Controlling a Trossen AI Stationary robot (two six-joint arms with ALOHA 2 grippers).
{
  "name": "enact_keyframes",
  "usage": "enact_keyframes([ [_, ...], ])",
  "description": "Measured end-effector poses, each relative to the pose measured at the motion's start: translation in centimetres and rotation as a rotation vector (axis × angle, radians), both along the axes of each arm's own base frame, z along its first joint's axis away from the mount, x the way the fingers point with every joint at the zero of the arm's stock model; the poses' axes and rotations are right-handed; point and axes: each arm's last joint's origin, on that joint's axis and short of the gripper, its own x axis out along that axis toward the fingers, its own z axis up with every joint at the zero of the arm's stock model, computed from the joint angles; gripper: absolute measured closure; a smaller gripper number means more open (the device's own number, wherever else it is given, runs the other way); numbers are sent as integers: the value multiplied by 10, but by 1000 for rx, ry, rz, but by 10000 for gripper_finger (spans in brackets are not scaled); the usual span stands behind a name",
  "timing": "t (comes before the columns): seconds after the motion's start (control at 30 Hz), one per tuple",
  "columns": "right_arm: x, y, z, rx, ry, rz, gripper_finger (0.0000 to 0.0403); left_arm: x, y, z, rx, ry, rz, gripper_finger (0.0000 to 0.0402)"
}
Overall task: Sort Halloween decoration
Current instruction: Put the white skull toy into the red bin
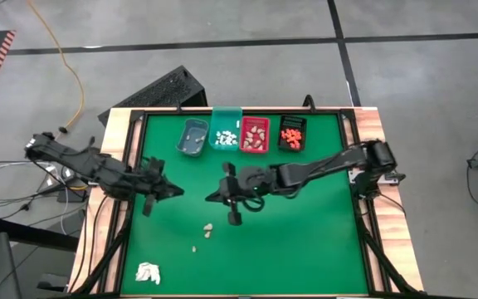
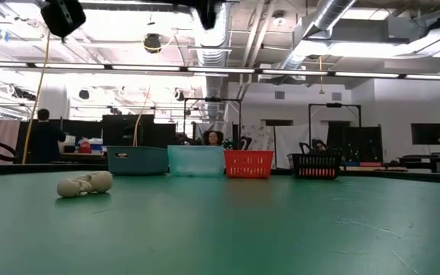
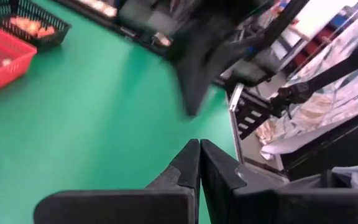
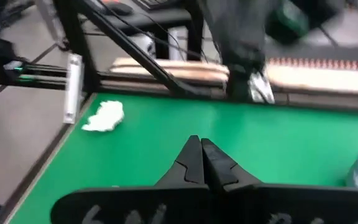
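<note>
High view: green felt worktop with four small rectangular plastic bins in a row along the far edge, grey bin, teal bin holding white pieces, red bin holding pale tan pieces, black bin holding orange pieces. Two loose pale beige decoration pieces lie near mid-worktop toward the near side, a smaller one just nearer; crumpled white paper wad at the near left corner. Left pincer and right pincer hover mid-worktop, tips near each other but apart. Wrist views alone settle the fingers: left pincer fully closed, empty; right pincer likewise closed on nothing, wad beyond it. Low view shows a beige bone-like piece lying on the felt, bins behind it
</note>
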Motion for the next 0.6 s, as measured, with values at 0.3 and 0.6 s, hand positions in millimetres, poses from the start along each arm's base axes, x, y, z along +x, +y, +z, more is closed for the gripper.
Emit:
enact_keyframes([
  [0.3, 42, 11, -86, 124, 127, 54, 294, -32, 12, 14, 21, -124, -39, 362],
  [0.6, 57, 33, -149, 196, 225, 42, 169, -50, 19, 16, 23, -163, -54, 250],
])
